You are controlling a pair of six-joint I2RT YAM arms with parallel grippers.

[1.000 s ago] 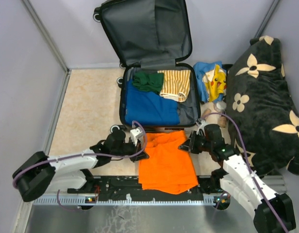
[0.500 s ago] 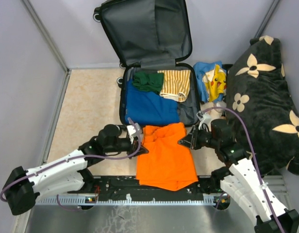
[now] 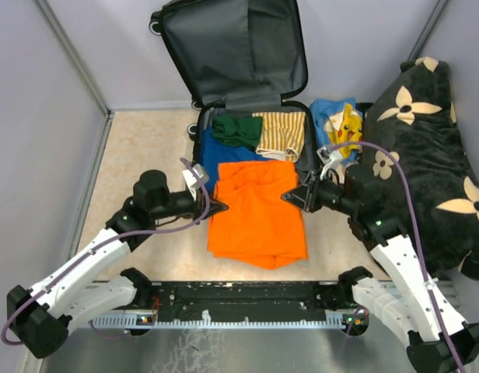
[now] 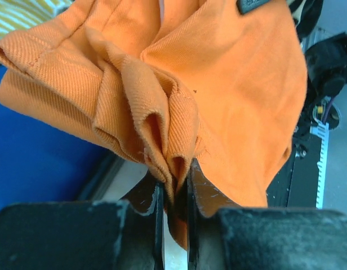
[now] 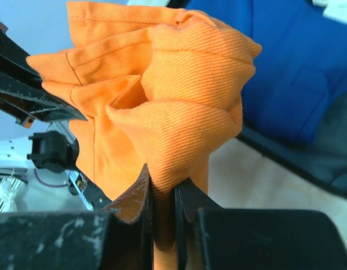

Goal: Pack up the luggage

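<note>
Left gripper (image 3: 218, 207) and right gripper (image 3: 288, 196) each clamped on orange garment (image 3: 256, 214) corners; carry level over luggage (image 3: 232, 47); lower flat, release together

Black flower-patterned cushion (image 3: 422, 155) (far right), blue Pikachu-print cloth (image 3: 342, 128) just beside it, possibly a shirt

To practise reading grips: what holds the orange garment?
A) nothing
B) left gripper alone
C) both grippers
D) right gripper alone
C: the left gripper and the right gripper each pinch a bunched fold of the orange garment, at opposite side edges, as both wrist views show.
</note>
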